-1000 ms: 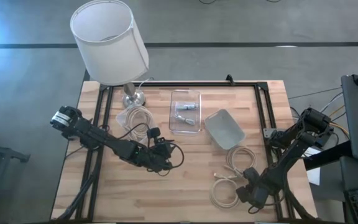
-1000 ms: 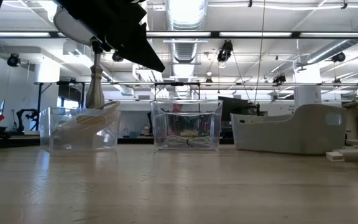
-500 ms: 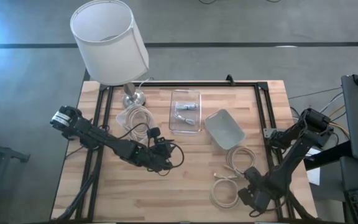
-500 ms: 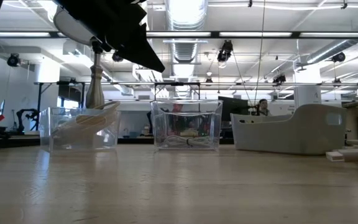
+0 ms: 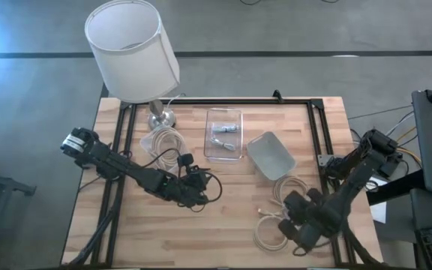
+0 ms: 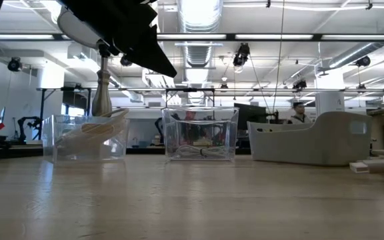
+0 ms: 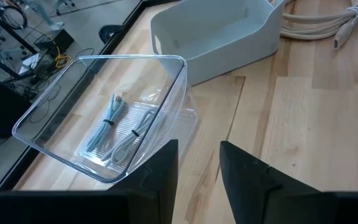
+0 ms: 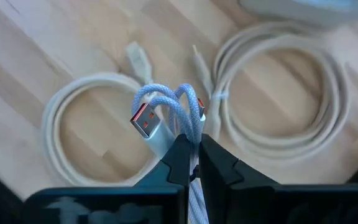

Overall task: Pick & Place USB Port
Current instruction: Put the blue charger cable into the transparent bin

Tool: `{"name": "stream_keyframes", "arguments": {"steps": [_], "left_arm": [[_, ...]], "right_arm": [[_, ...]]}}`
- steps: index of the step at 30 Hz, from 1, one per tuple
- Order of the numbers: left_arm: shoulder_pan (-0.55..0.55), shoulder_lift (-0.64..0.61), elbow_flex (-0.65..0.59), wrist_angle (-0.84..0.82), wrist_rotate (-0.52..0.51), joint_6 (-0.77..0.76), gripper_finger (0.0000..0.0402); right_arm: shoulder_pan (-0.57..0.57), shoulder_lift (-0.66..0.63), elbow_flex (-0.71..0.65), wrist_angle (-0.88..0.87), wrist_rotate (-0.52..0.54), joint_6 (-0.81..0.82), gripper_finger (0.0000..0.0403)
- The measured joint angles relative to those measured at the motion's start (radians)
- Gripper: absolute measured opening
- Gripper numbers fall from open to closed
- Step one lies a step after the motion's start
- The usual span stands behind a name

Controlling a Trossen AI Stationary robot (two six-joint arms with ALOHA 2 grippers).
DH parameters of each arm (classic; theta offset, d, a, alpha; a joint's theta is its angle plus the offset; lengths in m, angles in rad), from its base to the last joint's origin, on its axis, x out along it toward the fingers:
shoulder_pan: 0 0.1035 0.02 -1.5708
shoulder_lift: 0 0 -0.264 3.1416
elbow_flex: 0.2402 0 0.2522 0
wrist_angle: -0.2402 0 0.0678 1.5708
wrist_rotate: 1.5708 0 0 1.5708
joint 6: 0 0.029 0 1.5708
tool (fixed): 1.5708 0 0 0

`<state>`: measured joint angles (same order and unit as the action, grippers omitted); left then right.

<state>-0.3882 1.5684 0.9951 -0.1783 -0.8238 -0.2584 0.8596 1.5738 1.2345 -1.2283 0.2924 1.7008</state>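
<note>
A light-blue braided USB cable (image 8: pixel 166 118), bundled in loops with orange-tongued plugs, is in my right gripper (image 8: pixel 191 163), which is shut on it above two white cable coils near the table's near right corner (image 5: pixel 295 225). My left gripper (image 7: pixel 197 180) is open and hovers at the table's middle (image 5: pixel 196 193), touching nothing. Past its fingers stands a clear plastic box (image 7: pixel 114 112) (image 5: pixel 224 135) with tied cable bundles lying on its bottom. A white bin (image 5: pixel 271 155) (image 7: pixel 219 31) sits to the right of the box. My right gripper pinches the bundled loops of the blue cable (image 8: pixel 188 138) between its two fingers, just below the plugs. One plug (image 8: pixel 145 121) sticks out past the fingertips. The bundle is lifted clear above the white coils. From which side the fingers come does not show.
Two white cable coils (image 5: pixel 287 191) (image 5: pixel 271 234) lie by the right arm. A second clear box holding a coiled cable (image 5: pixel 163 141) and a lamp with a white shade (image 5: pixel 132 46) stand at the far left. Black rails run along the table's edges (image 5: pixel 317 135).
My right gripper, with the blue cable in it, has moved toward the table's left, over the white coils, and shows blurred from the motion. The left arm has kept still.
</note>
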Motion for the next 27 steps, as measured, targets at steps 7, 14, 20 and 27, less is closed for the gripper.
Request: {"name": "stream_keyframes", "arguments": {"steps": [7,14,20,27], "left_arm": [[0.0,0.0,0.011,0.003,0.0,0.001,0.0122],[0.001,0.0,0.026,0.003,0.0,0.002,0.0122],[0.001,0.0,0.026,0.003,0.01,0.037,0.0122],[0.001,0.0,0.026,0.003,0.125,0.069,0.0122]], "right_arm": [[-0.165,0.0,0.003,0.0,0.0,-0.292,0.0013],[-0.375,0.0,0.054,0.006,0.045,-0.634,0.0013],[-0.539,-0.001,0.122,0.043,0.125,-0.986,0.0013],[-0.703,-0.001,0.132,0.304,0.13,-1.306,0.0013]]}}
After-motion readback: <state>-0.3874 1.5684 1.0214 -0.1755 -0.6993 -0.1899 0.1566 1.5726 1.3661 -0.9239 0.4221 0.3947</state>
